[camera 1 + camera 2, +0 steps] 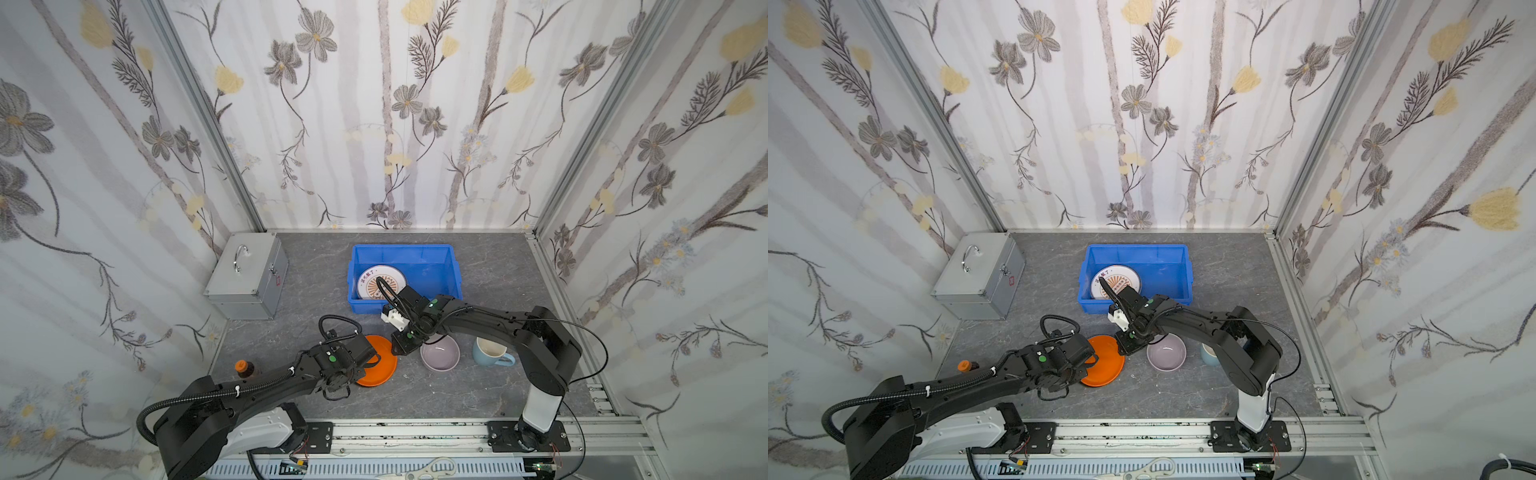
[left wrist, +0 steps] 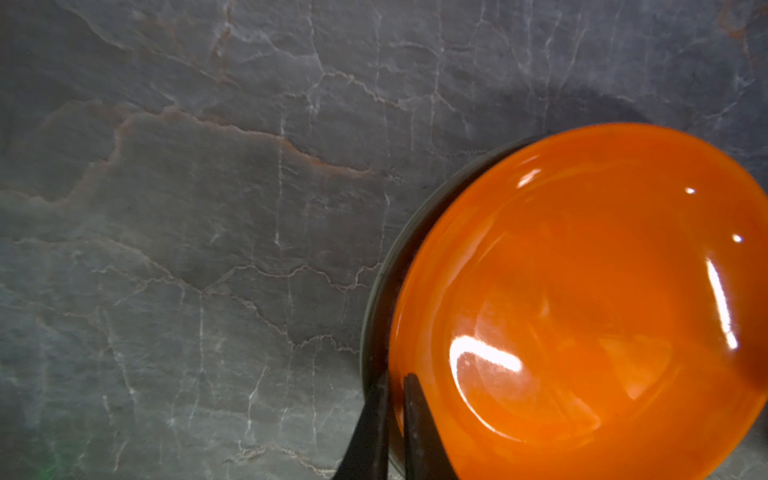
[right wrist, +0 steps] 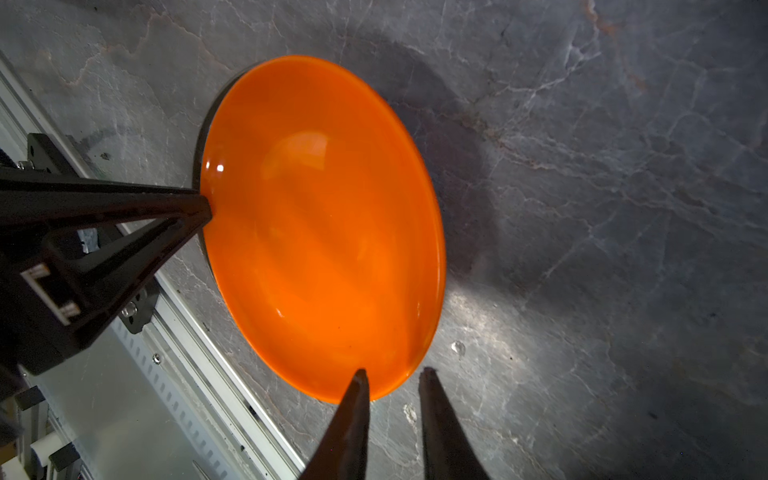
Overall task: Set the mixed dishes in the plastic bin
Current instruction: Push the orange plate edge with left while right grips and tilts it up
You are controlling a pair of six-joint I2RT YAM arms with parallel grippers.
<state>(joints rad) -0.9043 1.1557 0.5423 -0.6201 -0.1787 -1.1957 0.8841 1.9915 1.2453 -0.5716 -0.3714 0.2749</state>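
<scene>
Your left gripper (image 2: 395, 379) is pressed together on the rim of the orange plate (image 1: 384, 365), pinching it. Your right gripper (image 3: 392, 372) is spread: one finger is over the plate and one over the desk (image 1: 498, 270), with the rim between them and no clear contact. The orange plate is outside the plastic bin (image 1: 403, 247), just off its near wall on the arm-base side. The patterned plate (image 1: 370, 275) lies flat inside the bin at its left end; the rest of the bin floor is bare. The lilac bowl (image 1: 439, 355) is on the bin's near side too, just beside the orange plate. The pale-blue mug (image 1: 490, 351) stands upright off the bin's near right corner. The silver case (image 1: 249, 274) is left of the bin. The brown bottle (image 1: 244, 368) is well off the bin's near left.
</scene>
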